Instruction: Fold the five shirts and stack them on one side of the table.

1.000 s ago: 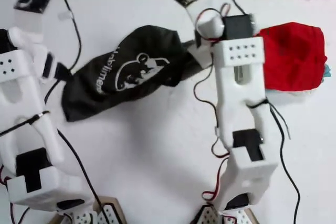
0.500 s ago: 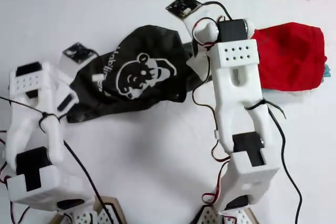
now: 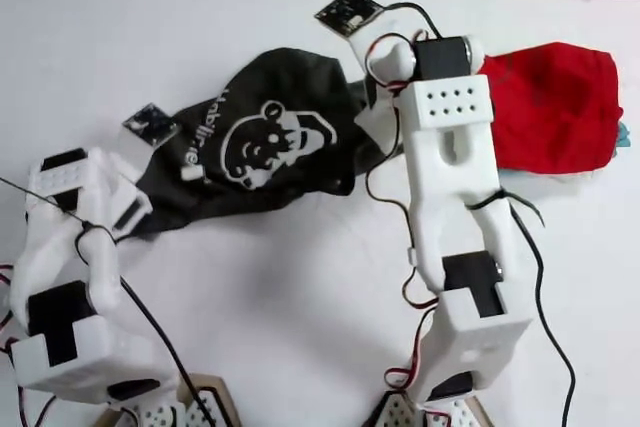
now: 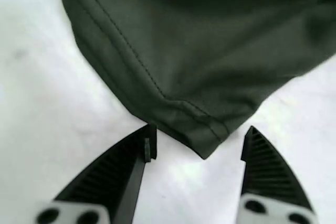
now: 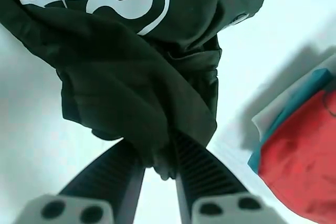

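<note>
The black shirt (image 3: 260, 137) lies bunched up on the white tabletop (image 3: 300, 297), btwn the two arms. It has a white cartoon face w/ round ears printed on it. A row of white letters runs next to the face.

Right tool (image 5: 156, 145): fingers pressed together, pinching a thick fold of the black shirt. The rest of the cloth spreads out ahead of this tool, w/ the print farther ahead.

A pile of folded clothes sits just beside the right tool, on the side away from the other arm. The red shirt (image 5: 299, 161) is on top. A blue-green cloth (image 5: 286, 108) peeks out under it, w/ sth white below that. The red one hides most of the pile.

Left tool (image 4: 199, 132): fingers spread wide. A stitched corner of the black shirt pokes in btwn the tips and is not pinched. One tip is right at the hem, but I can't tell if it touches.

From above, the right arm (image 3: 455, 177) covers its own tool and a bit of the shirt. Red and black wires (image 3: 385, 197) hang along that arm.
</note>
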